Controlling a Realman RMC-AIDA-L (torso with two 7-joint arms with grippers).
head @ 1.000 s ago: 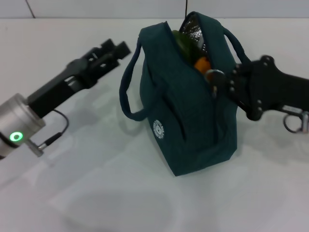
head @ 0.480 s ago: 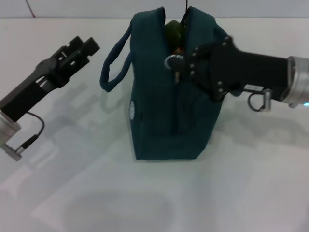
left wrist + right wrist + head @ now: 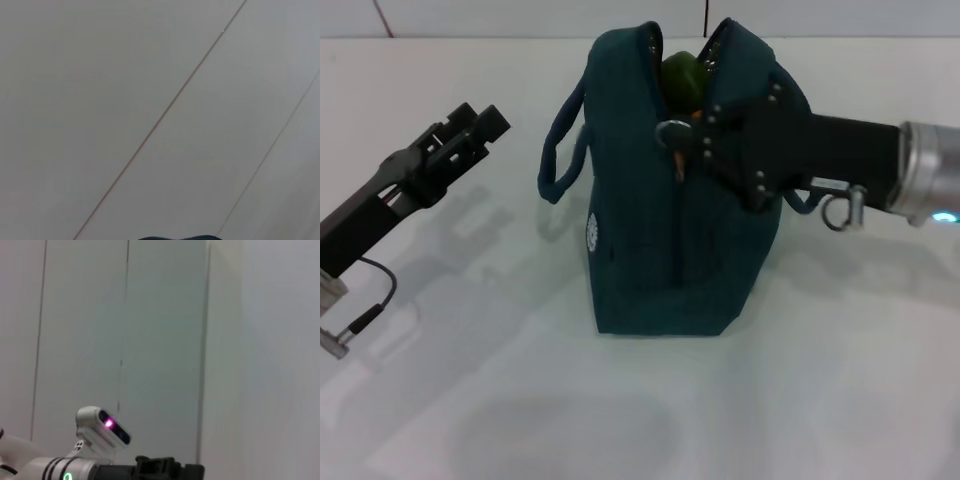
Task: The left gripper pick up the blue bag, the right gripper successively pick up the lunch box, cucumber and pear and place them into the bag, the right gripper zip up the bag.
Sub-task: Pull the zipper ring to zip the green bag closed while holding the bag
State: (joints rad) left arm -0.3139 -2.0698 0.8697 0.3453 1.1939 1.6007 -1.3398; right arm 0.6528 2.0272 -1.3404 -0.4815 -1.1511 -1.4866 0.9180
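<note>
The bag point(image 3: 670, 210) stands upright at the worktop point(image 3: 820, 400) centre, its top partly unzipped, showing the cucumber point(image 3: 680, 75). At its 2 o'clock the right end effector point(image 3: 695, 140) is clenched on the zipper ring point(image 3: 672, 133). The left end effector point(image 3: 475, 125) hovers released at 9 o'clock, well apart.

Blue bag point(image 3: 670, 250) between left claw point(image 3: 470, 125), right claw point(image 3: 705, 145)

The left end effector point(image 3: 480, 122) hangs well to the left of the blue bag point(image 3: 650, 250), clear of its handle, its arm slanting up from the lower left. The right end effector point(image 3: 692, 140) reaches in from the right, pressed against the bag's upper side near the zipper opening, fingers closed on the ring pull.
</note>
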